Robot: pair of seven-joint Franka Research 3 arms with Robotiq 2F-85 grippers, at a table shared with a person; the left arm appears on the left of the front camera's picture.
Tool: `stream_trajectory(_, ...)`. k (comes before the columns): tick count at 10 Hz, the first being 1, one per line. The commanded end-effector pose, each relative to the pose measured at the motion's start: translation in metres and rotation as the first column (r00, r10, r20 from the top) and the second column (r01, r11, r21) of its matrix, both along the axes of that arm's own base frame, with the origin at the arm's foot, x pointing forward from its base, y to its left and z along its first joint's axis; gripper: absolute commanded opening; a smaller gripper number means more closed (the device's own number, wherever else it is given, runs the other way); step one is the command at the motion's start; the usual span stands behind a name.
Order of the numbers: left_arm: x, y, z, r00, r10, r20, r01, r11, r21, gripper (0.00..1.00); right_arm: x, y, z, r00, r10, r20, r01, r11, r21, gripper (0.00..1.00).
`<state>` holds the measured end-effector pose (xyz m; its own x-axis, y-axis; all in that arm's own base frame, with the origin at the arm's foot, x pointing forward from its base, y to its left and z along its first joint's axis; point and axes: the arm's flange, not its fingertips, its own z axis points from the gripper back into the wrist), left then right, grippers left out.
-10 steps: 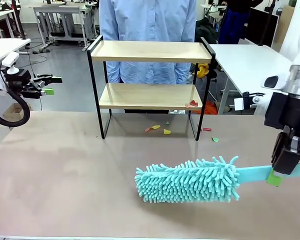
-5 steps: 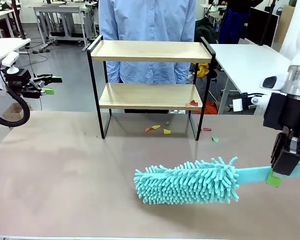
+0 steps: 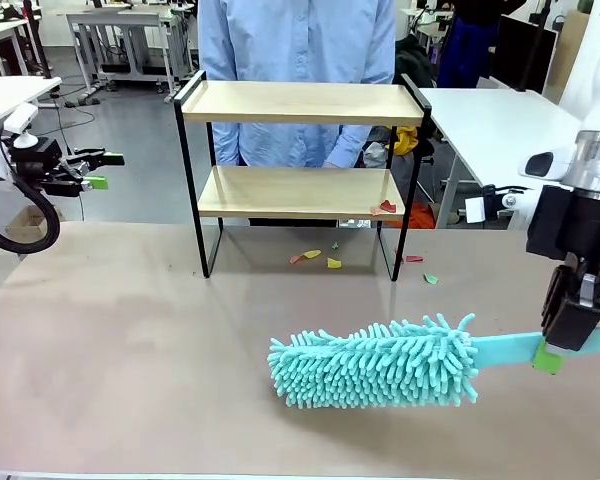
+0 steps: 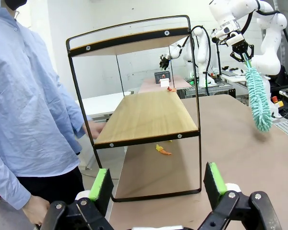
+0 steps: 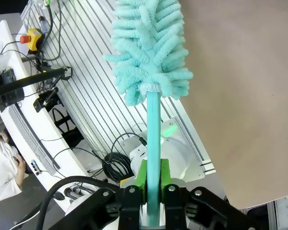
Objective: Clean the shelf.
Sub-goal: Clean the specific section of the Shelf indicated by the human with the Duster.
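We are watching the right pincer (image 3: 552, 355) clamping its green pads on the flat handle of a fluffy teal duster (image 3: 375, 362), whose head is stretching low over the brown bench (image 3: 120, 330); we cannot tell whether it is touching. The left pincer (image 3: 98, 170) is hanging far off to the left, fingers spread apart around nothing. The shelf (image 3: 300, 103) is standing at the bench's far side, before a person (image 3: 295, 40). Paper scraps (image 3: 332, 263) are lying beneath it, and a red scrap (image 3: 387, 207) is sitting on its lower board.
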<state>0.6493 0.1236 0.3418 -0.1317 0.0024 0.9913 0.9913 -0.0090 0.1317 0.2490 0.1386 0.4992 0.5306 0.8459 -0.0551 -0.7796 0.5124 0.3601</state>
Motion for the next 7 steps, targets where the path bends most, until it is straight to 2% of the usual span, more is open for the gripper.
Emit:
stream_trajectory(1,-0.002,-0.0001,0.0022,1.0,-0.006,0.008,0.006,1.0,0.007,1.0,0.0011,0.001,0.0045,1.0,-0.003,-0.001,0.003,1.0,0.0,0.13)
stream_trajectory(7,-0.002,-0.0001,0.0022,1.0,-0.006,0.008,0.006,1.0,0.007,1.0,0.0011,0.001,0.0045,1.0,-0.003,-0.001,0.003,1.0,0.0,0.13)
